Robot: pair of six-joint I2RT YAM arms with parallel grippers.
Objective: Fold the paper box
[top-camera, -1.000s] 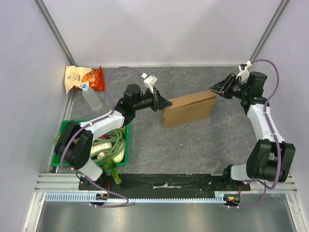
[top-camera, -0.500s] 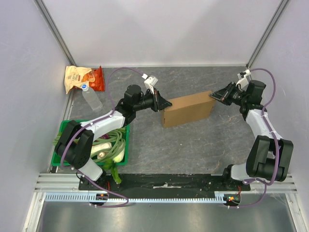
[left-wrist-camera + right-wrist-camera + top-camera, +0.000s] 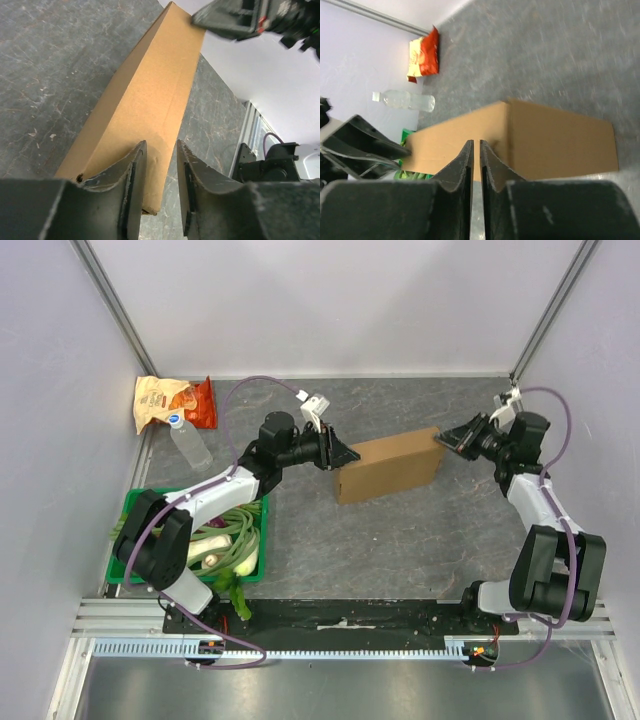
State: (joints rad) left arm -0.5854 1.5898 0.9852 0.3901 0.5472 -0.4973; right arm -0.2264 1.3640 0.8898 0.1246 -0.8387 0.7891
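Cardboard box (image 3: 390, 468), brown and corrugated, mid-tabletop (image 3: 400, 540): left pincer (image 3: 347, 455) narrowly parted at left end, right pincer (image 3: 446, 436) almost closed at far right corner, grip unclear. Press both ends evenly, keeping creases square.

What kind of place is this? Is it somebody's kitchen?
Probably a robot test booth, not a kitchen. The left arm and right arm are bolted to a grey table, plain white walls close it in, and a paper box, snack bag and green crate lie about.
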